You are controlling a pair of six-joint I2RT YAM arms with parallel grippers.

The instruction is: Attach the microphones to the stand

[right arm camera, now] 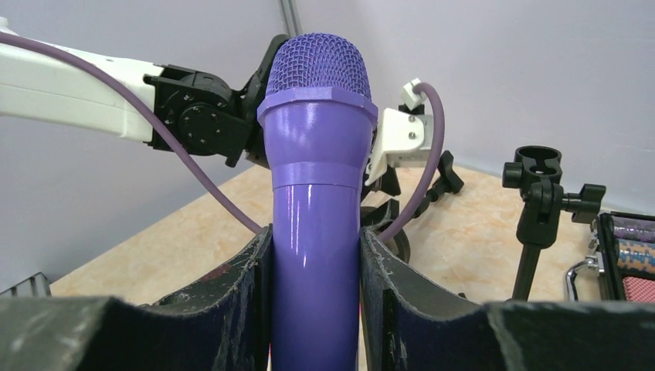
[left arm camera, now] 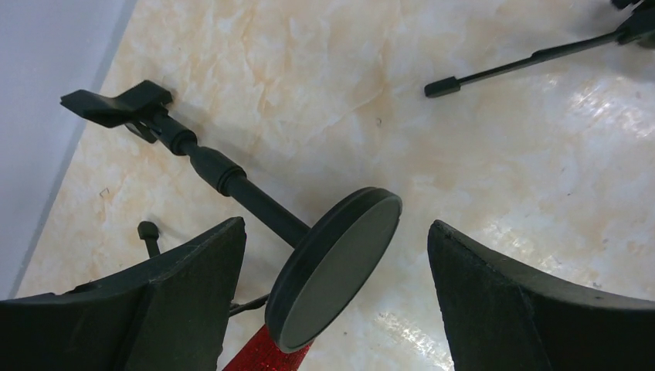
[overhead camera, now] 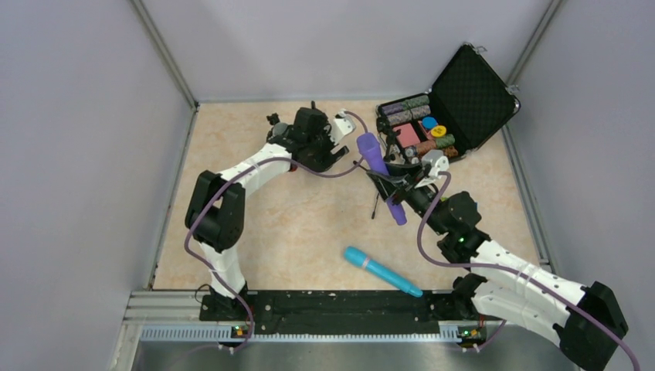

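Note:
My right gripper [overhead camera: 395,184] [right arm camera: 315,309] is shut on the purple microphone [overhead camera: 378,166] [right arm camera: 317,193] and holds it above the table, head toward the back. A black stand with an empty top clamp [right arm camera: 538,166] stands just right of it. My left gripper [overhead camera: 334,145] [left arm camera: 336,301] is open over a black round-base stand [left arm camera: 336,267] that lies on its side, its clip [left arm camera: 116,104] at the far end. The glittery red microphone [left arm camera: 266,355] shows only as a sliver under that base. The light blue microphone [overhead camera: 382,270] lies on the table near the front.
An open black case [overhead camera: 463,97] with chips and coloured pieces stands at the back right. A thin tripod leg [left arm camera: 494,73] lies on the table beyond my left gripper. Grey walls close in the left, back and right sides.

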